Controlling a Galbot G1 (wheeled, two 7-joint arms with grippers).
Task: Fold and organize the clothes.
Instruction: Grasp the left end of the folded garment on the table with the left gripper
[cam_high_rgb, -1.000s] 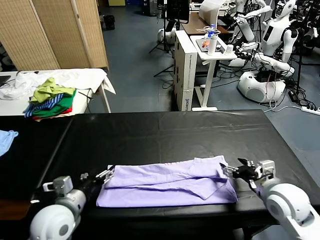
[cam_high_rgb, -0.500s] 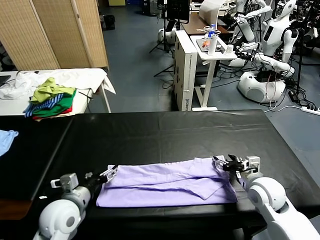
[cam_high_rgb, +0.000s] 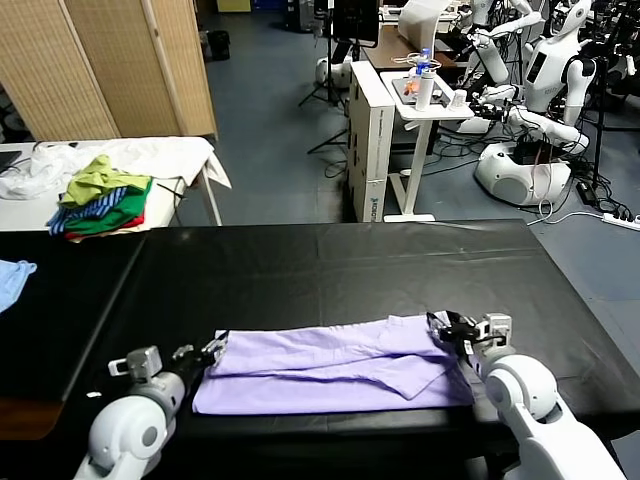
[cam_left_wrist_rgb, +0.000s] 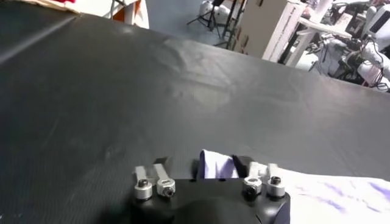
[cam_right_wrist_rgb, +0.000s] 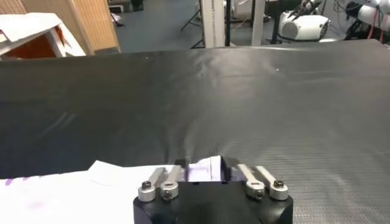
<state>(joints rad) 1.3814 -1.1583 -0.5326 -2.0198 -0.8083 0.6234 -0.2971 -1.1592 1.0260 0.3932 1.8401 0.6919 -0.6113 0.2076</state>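
The lavender T-shirt (cam_high_rgb: 335, 365) lies flat along the near edge of the black worktop (cam_high_rgb: 330, 270), already doubled lengthwise into a long band, its sleeve flap turned over the middle. That much of the folding appears done.

My left gripper (cam_high_rgb: 213, 349) sits at the band's left far corner. The left wrist view shows a tuck of pale fabric between its fingers (cam_left_wrist_rgb: 159, 173), so I judge it just closing on the T-shirt corner. My right gripper (cam_high_rgb: 447, 330) sits at the right far corner, and the right wrist view shows a pinch of cloth between its jaws likewise: still closing on the T-shirt.

Outstanding, in my judgement: the crosswise fold or folds to bring the band down to a compact packet, then placement wherever it belongs. Neither corner is lifted clear of the worktop yet.

Noted off the worktop: a garment pile (cam_high_rgb: 100, 195) on the white side table (cam_high_rgb: 185, 155) beyond the far left corner, untouched.
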